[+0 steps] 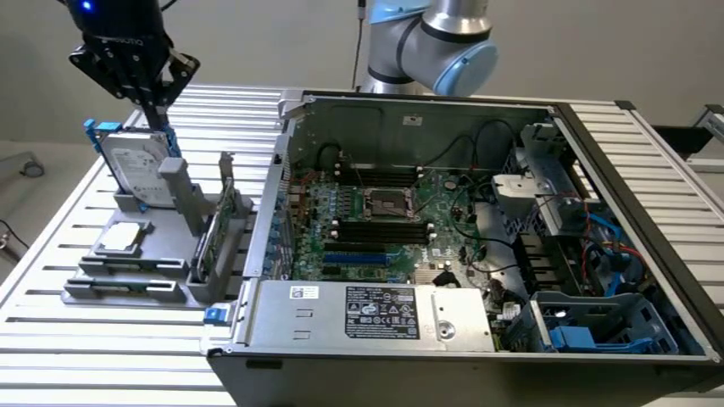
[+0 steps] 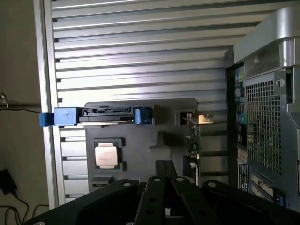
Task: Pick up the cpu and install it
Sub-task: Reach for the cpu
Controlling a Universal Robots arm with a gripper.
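Note:
The cpu (image 1: 122, 238) is a small square chip with a silver top. It lies flat in a recess of the grey parts holder (image 1: 169, 254) at the exterior view's left, and the wrist view looks down on the cpu (image 2: 106, 155). My gripper (image 1: 156, 103) hangs high above the holder's far end, over the upright hard drive (image 1: 138, 174), with its black fingers shut and nothing in them. In the wrist view the gripper (image 2: 165, 171) is well clear of the chip. The motherboard's open socket (image 1: 385, 203) sits in the middle of the computer case (image 1: 374, 314).
The hard drive with blue brackets (image 2: 103, 116) stands upright in the holder, beside an upright card (image 1: 215, 233). Black memory slots (image 1: 382, 229) flank the socket. The case wall (image 2: 267, 117) rises close beside the holder. Everything stands on a slatted metal table (image 1: 68, 339).

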